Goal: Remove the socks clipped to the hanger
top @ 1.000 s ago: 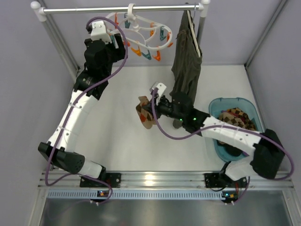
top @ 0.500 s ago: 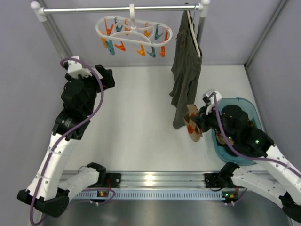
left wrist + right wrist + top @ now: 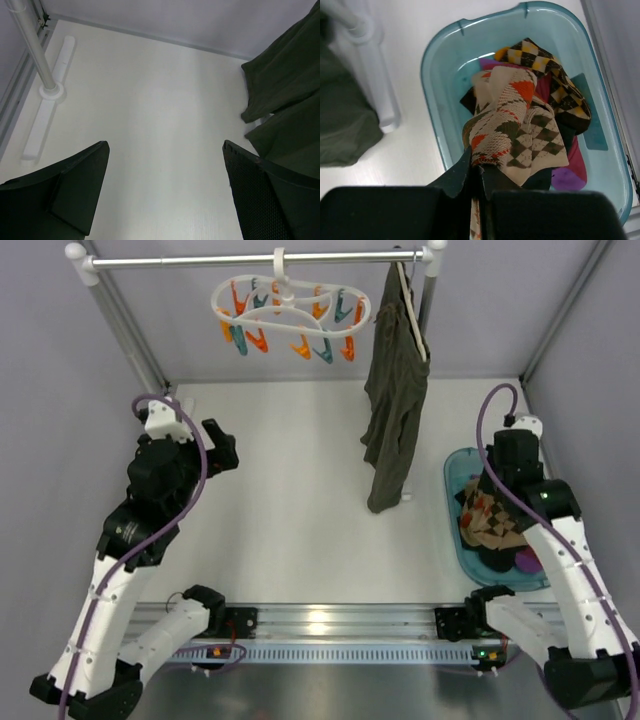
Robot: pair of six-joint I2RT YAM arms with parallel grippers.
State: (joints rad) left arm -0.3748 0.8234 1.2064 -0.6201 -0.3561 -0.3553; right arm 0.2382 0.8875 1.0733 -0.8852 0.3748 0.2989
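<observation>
The white hanger [image 3: 290, 308] hangs from the rail with orange and teal clips [image 3: 300, 345], and no sock shows on it. My right gripper [image 3: 479, 172] is shut on a tan argyle sock [image 3: 512, 122] and holds it over the teal basin [image 3: 440, 65]. That sock also shows in the top view [image 3: 490, 520], above the basin [image 3: 452, 472]. Other socks lie in the basin: a yellow-brown checked one [image 3: 555, 75], magenta and purple ones [image 3: 570, 172]. My left gripper [image 3: 165, 170] is open and empty above the bare table; in the top view it [image 3: 222, 445] sits at the left.
A long olive-green garment [image 3: 395, 405] hangs from the rail at the right of the hanger; it also shows in the left wrist view [image 3: 287, 100]. The rail's left post [image 3: 35, 55] and foot stand at the far left. Grey walls close in both sides.
My right gripper carried the argyle sock from mid-table rightward to over the basin. My left arm drew back from the hanger to the left side of the table.
</observation>
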